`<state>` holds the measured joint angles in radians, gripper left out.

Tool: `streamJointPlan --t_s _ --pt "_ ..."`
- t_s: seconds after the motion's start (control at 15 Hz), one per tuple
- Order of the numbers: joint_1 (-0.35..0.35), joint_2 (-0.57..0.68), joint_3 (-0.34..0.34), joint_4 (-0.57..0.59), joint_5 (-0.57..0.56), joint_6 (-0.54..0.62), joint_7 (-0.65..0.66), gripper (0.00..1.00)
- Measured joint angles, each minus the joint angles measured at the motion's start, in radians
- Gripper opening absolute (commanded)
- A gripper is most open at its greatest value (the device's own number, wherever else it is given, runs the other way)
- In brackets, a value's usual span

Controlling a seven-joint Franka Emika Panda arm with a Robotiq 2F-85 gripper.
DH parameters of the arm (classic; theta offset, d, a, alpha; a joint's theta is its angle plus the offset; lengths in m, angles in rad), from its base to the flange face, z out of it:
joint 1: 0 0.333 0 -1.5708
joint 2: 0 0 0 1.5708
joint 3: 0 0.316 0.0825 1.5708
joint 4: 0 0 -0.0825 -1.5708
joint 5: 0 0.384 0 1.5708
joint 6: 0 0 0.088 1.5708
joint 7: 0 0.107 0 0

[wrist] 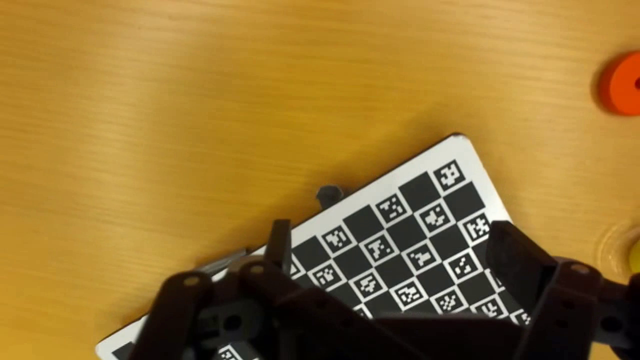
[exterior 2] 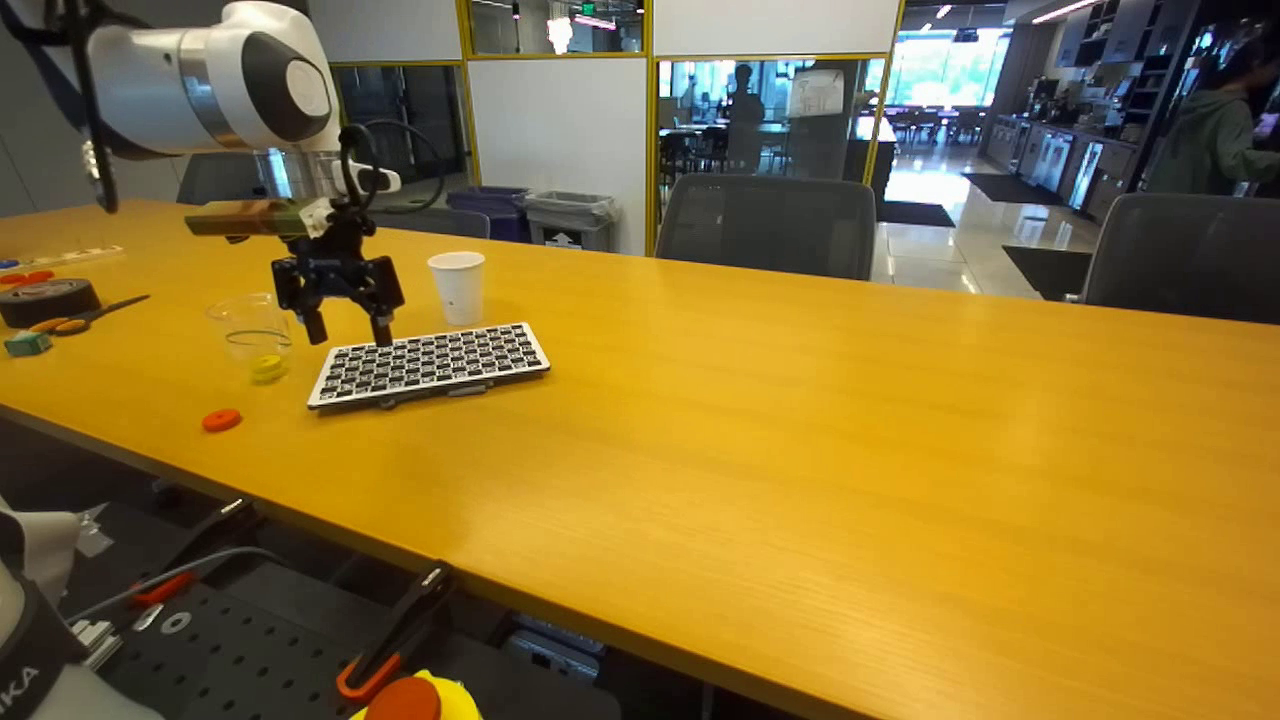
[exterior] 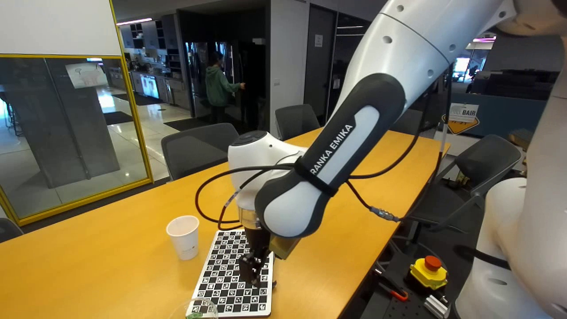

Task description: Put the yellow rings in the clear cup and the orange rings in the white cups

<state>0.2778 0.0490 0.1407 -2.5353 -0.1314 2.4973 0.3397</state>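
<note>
Lying nearest on the tabletop (exterior 2: 780, 450) in an exterior view, at eight o'clock from the checkered board (exterior 2: 440, 358), is one orange ring (exterior 2: 222, 420); the clear cup (exterior 2: 238, 322), at nine o'clock, holds yellow rings (exterior 2: 267, 369); the claw (exterior 2: 349, 332) hangs above the board, jaws wide apart; the white cup (exterior 2: 458, 290) stands upright at twelve o'clock; farther still, at ten o'clock, lie other orange rings (exterior 2: 38, 276)

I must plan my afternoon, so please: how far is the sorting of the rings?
Done: at least one yellow ring appears inside the clear cup.
In hand: nothing; the open gripper hangs above the checkered board.
Remaining: at least one orange ring lies on the table, outside the white cup, whose inner bottom is hidden.
</note>
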Motion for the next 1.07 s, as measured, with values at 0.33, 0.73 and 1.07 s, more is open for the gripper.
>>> streamJointPlan --t_s 0.33,0.73,1.07 --pt "0.003 -0.067 0.077 -0.08 0.042 0.033 -0.062 1.0" --pt "0.032 -0.068 0.155 -0.083 0.084 0.048 -0.167 1.0" --pt "0.051 -0.068 0.181 -0.083 0.088 0.071 -0.197 1.0"
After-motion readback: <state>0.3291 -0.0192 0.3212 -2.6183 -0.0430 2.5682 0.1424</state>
